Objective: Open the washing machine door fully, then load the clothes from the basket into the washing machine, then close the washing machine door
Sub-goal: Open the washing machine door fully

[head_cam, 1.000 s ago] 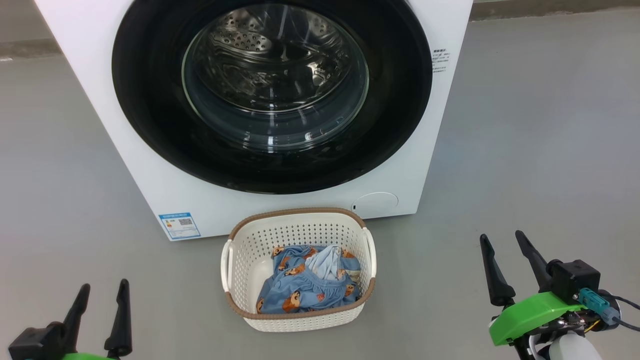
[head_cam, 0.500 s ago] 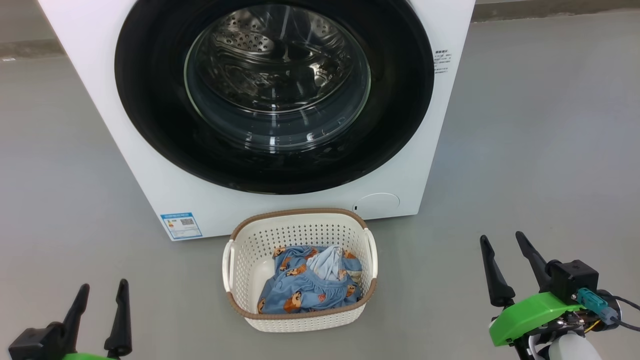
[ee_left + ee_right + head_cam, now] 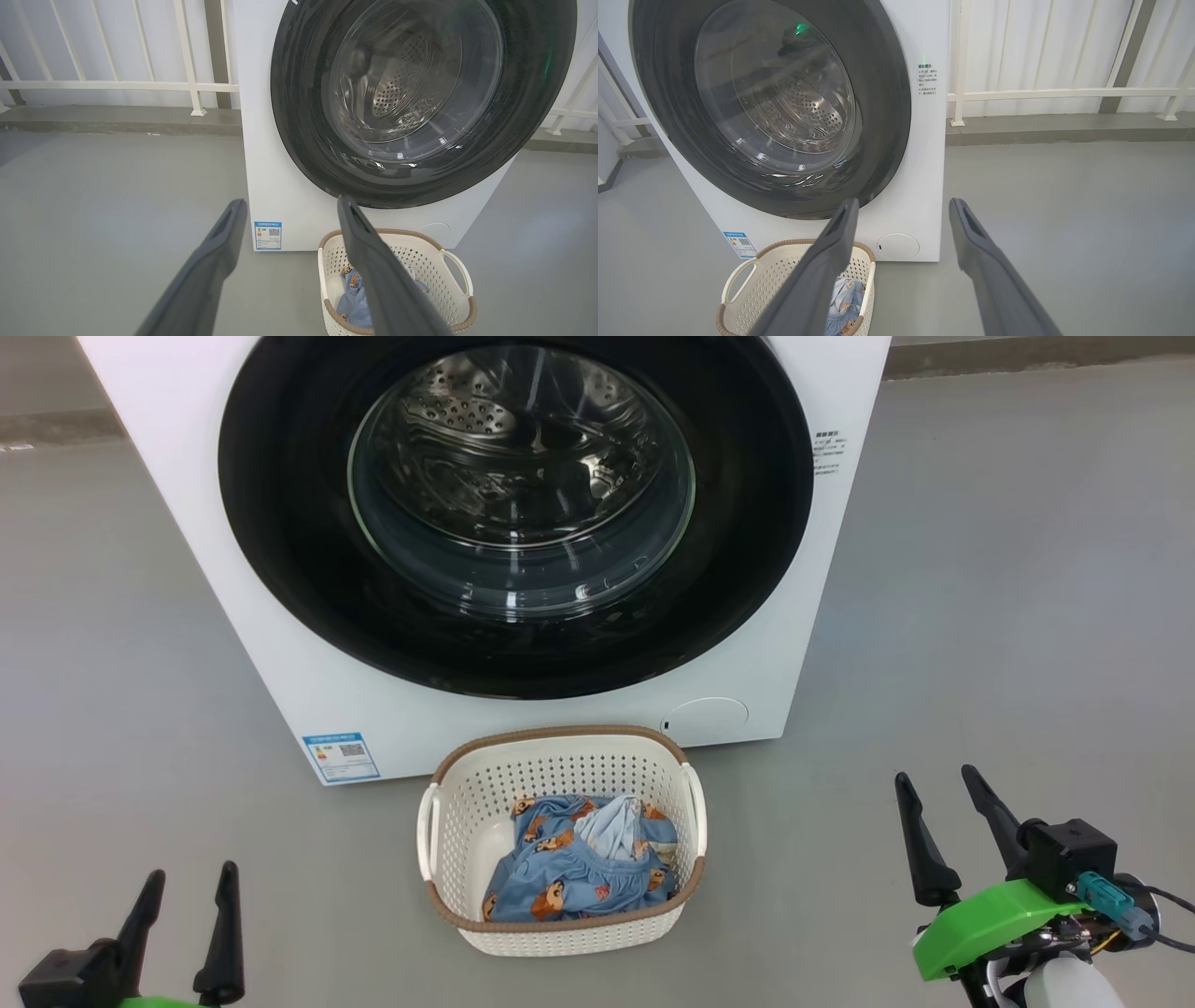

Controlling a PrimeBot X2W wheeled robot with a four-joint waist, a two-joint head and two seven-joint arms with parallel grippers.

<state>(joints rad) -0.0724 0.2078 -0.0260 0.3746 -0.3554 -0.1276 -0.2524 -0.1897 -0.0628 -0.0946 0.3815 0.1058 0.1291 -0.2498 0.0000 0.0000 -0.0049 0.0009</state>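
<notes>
left gripper: open, empty | right gripper: open, empty, I judge it nearer to the door | door: shut, ahead and above both | clothes: in basket between them

The floor is smooth, plain grey. The washing machine, a big white box, stands directly on it. Just in front of its base the basket sits upright on the floor. Behind, a low grey kerb borders the floor and carries a white railing.
</notes>
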